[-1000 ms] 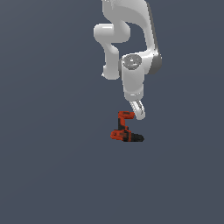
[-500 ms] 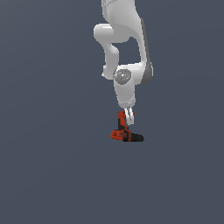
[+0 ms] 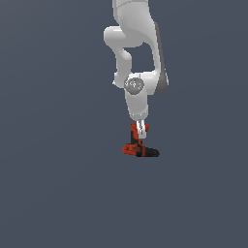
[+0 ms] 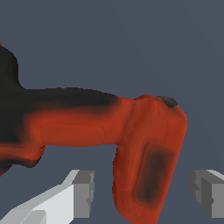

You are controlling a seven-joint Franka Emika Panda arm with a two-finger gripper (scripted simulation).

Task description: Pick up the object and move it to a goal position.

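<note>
**Claw lowered over the drill, grasp not yet made**

Drill [image 3: 139, 145] lies on the flat grey floor [image 3: 58, 193], its red handle lying flat and its black nose pointing along the ground toward the exterior view's right. The white arm [image 3: 138, 58] reaches straight down above it, with the claw [image 3: 141, 130] at the end of the red handle.

In the wrist view the claw [image 4: 144, 192] is spread wide: one grey pad [image 4: 83, 192] sits to one side of the red handle [image 4: 146, 166] and the other pad to the far side, each with a clear gap to the drill. Nothing is gripped.

By these pictures the approach looks nearly done. Closing on the handle, lifting, and carrying the drill to the goal are all left; no goal marker is visible in either view.
</note>
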